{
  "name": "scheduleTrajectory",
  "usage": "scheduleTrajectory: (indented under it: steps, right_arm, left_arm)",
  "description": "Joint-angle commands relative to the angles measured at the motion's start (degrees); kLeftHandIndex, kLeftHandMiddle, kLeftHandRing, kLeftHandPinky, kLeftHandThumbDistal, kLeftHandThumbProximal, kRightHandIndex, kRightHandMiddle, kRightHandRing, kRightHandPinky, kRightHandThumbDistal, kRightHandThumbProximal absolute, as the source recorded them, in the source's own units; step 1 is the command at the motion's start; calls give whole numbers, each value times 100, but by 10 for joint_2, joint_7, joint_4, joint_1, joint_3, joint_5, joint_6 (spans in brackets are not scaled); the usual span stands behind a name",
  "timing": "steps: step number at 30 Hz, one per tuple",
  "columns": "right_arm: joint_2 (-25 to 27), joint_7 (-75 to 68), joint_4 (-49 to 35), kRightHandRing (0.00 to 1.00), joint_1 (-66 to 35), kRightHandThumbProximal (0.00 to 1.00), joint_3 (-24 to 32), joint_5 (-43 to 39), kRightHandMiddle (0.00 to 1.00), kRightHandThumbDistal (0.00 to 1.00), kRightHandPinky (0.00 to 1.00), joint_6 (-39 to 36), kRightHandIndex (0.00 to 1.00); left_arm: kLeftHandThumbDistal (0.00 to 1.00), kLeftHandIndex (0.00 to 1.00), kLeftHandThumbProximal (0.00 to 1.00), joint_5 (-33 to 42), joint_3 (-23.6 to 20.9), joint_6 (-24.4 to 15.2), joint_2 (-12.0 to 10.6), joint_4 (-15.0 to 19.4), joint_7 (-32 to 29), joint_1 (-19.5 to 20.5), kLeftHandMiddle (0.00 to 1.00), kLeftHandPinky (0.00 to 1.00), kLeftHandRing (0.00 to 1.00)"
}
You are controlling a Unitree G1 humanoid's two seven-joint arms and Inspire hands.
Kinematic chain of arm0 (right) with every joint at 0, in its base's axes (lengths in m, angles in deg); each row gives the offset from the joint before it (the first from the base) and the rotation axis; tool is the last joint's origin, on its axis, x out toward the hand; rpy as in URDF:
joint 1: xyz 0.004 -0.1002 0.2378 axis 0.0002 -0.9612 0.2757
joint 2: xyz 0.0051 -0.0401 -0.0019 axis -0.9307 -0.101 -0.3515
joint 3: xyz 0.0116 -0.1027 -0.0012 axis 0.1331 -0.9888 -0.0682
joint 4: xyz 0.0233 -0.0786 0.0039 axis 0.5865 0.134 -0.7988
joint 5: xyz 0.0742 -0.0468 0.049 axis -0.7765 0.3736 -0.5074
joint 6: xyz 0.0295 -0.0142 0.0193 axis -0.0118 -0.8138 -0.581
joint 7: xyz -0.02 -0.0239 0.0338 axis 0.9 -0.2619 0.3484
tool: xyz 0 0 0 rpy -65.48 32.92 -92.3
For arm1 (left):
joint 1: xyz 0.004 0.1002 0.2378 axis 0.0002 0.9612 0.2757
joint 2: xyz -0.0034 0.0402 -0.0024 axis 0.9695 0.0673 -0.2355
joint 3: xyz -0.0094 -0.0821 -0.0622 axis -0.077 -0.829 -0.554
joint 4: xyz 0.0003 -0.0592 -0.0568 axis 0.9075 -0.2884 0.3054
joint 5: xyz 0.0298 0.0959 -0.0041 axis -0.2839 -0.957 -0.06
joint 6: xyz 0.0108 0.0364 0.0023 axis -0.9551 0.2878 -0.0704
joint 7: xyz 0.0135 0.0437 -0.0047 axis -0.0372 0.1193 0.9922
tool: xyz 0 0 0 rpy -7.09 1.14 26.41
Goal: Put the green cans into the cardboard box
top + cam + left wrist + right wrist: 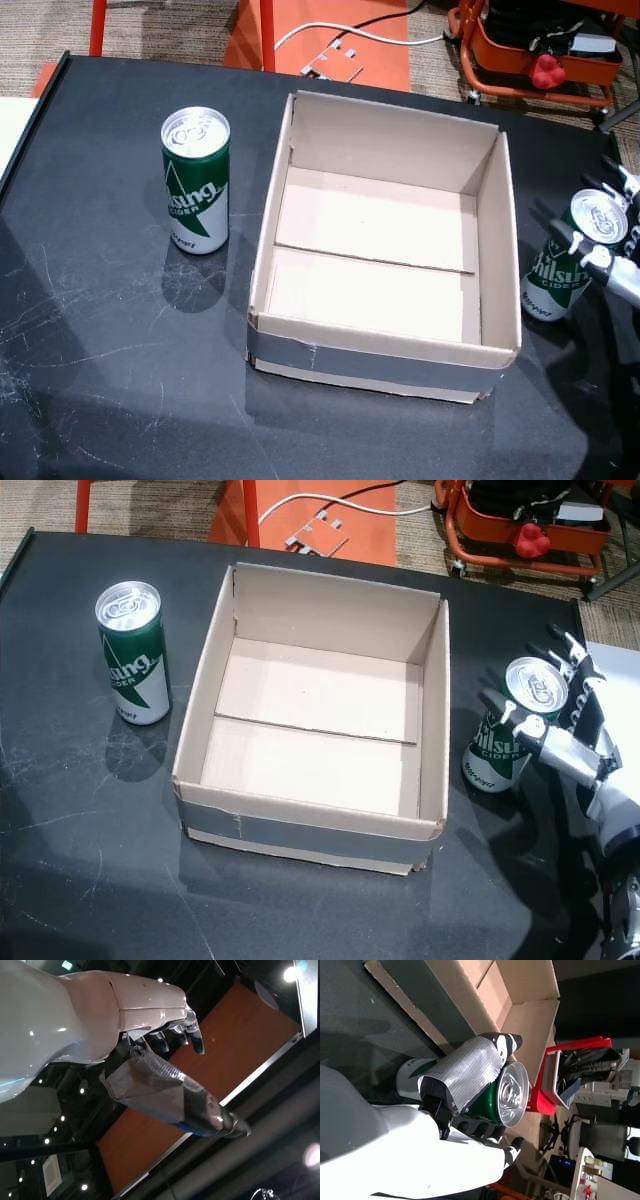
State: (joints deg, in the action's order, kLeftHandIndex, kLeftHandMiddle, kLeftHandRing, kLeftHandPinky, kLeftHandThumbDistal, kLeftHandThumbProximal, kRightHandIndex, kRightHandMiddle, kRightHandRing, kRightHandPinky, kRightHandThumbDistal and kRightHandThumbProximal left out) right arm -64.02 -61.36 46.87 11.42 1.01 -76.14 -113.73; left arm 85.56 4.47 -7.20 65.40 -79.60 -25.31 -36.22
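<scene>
The right hand [575,730] is open around one green can [510,735], not yet gripping it, beside the cardboard box [300,830].

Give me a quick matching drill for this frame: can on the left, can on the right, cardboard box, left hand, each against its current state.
Things:
1. left can
2. right can
3. cardboard box
4. left hand

States:
A. empty, no cans inside
B. off the table, holding nothing
C. standing free on the table, untouched
D. between the right hand's open fingers, standing beside the box

Pairs: 1-C, 2-D, 3-A, 4-B
</scene>
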Motion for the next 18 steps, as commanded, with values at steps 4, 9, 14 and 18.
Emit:
scheduleTrajectory:
  steps: [4,9,14,18]
  right_arm:
    - [0,-10,6,89,15,68,-9,9,89,100,97,13,90]
    - [-6,0,5,90,26,65,0,-3,90,100,97,32,91]
    - [-10,-6,6,90,33,66,-3,-1,90,100,97,42,90]
    - [-13,-8,6,90,35,67,-5,1,90,100,97,40,89]
  left_arm:
    - [100,79,46,0,-1,-1,0,4,-4,5,82,80,89]
    - [100,78,49,1,-7,1,5,-5,-9,2,82,79,89]
    - [98,77,46,1,-10,0,7,-6,-10,0,81,77,87]
    - [100,74,52,-4,-18,-22,3,-3,0,-2,79,77,86]
